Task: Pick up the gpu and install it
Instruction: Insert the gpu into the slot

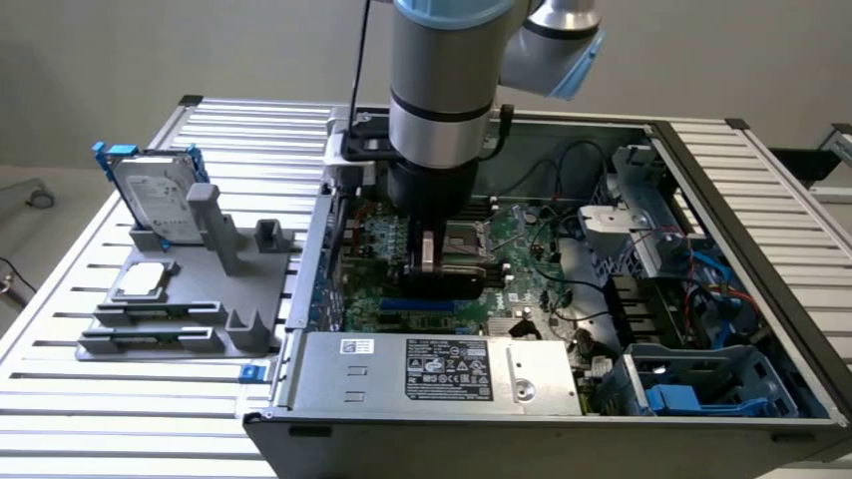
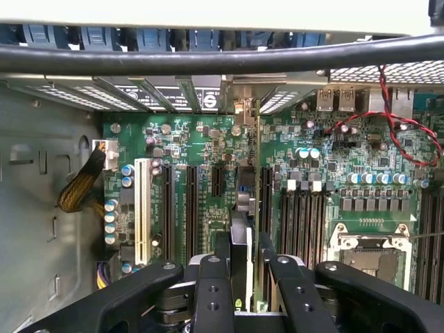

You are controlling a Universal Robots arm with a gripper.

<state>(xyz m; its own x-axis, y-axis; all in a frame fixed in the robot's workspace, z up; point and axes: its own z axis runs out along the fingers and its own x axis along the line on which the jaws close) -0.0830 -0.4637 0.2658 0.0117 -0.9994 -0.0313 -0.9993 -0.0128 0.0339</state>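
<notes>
My gripper (image 1: 437, 267) hangs low inside the open computer case (image 1: 745, 210), over the green motherboard (image 1: 526, 249). In the wrist view the gripper (image 2: 248, 269) is shut on the gpu (image 2: 248, 239), which shows edge-on as a thin upright card between the black fingers (image 2: 211, 277). The card's silver end bracket (image 2: 244, 104) reaches the rear slot openings of the case. The card stands in line with the black expansion slots (image 2: 266, 201) of the motherboard (image 2: 326, 180). I cannot tell whether it touches a slot. In the exterior view the arm hides most of the card.
A grey fixture (image 1: 187, 309) on the exterior view's left holds a silver hard drive with blue rails (image 1: 158, 195) and a small square silver chip (image 1: 144, 279). The power supply (image 1: 440, 369) sits at the rear end of the case. Red and black wires (image 2: 395, 125) cross near the CPU socket (image 2: 368, 253).
</notes>
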